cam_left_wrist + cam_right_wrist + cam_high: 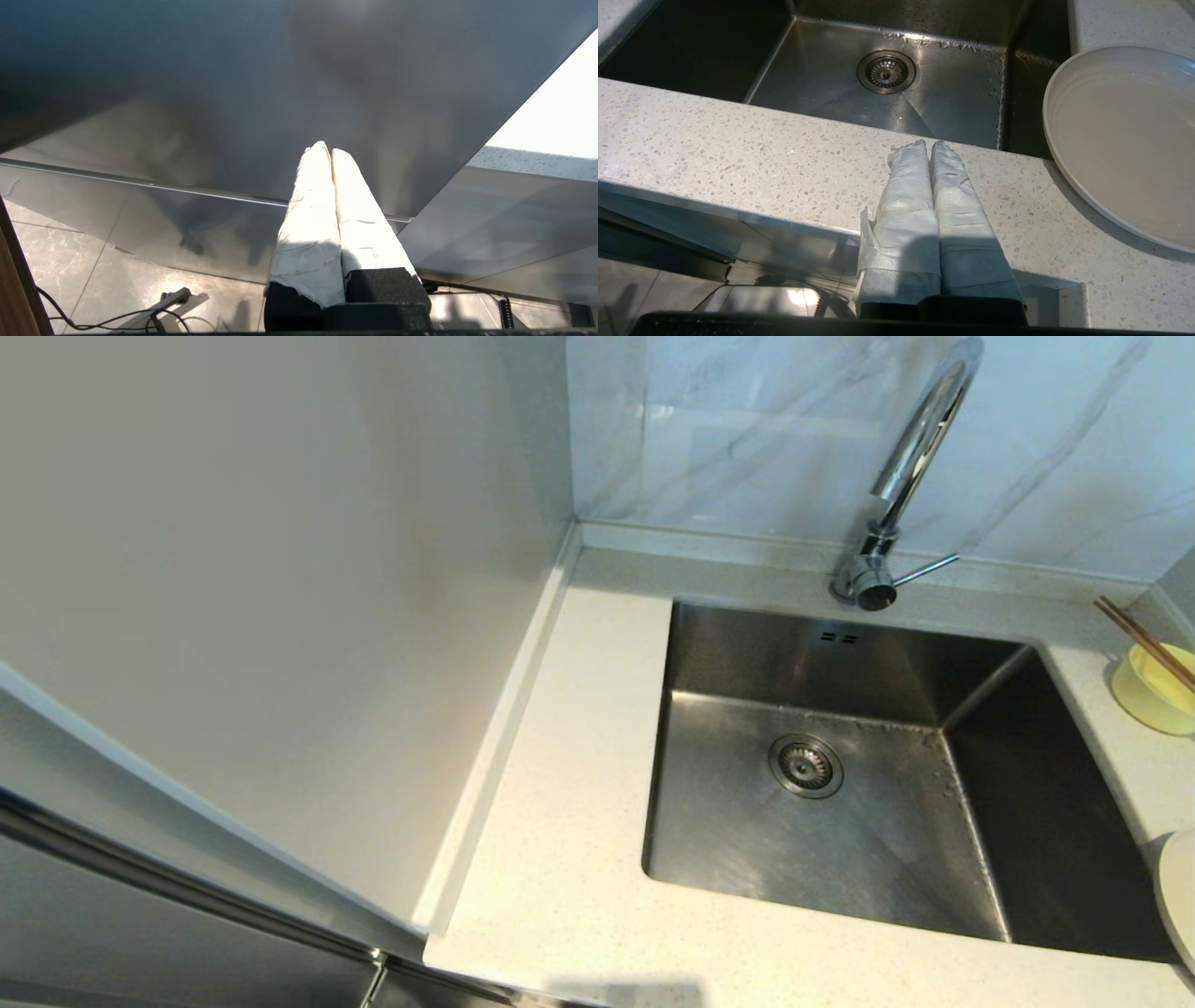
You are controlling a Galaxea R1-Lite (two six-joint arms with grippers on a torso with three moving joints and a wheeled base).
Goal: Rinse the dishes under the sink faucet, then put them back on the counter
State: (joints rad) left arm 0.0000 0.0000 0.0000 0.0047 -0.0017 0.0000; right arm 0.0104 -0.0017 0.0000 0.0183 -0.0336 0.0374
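Both arms hang low before the counter — right gripper fingers pressed together near its front edge, left gripper likewise closed before the grey panel left of it. The plate lies right of the sink; farther back, chopsticks rest across the bowl — the faucet stands behind.

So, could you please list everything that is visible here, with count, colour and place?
Bowl: one, pale yellow, counter right of sink.
Chopsticks: one pair, brown, across the bowl.
Plate: one, white, counter at sink's near right corner.
Faucet: one, chrome, behind sink.
Sink: one, steel.
Drain strainer: one, metal, sink floor.
Counter: off-white speckled.
Left gripper: shut, before the grey panel left of the counter.
Right gripper: shut, at the counter's front edge.
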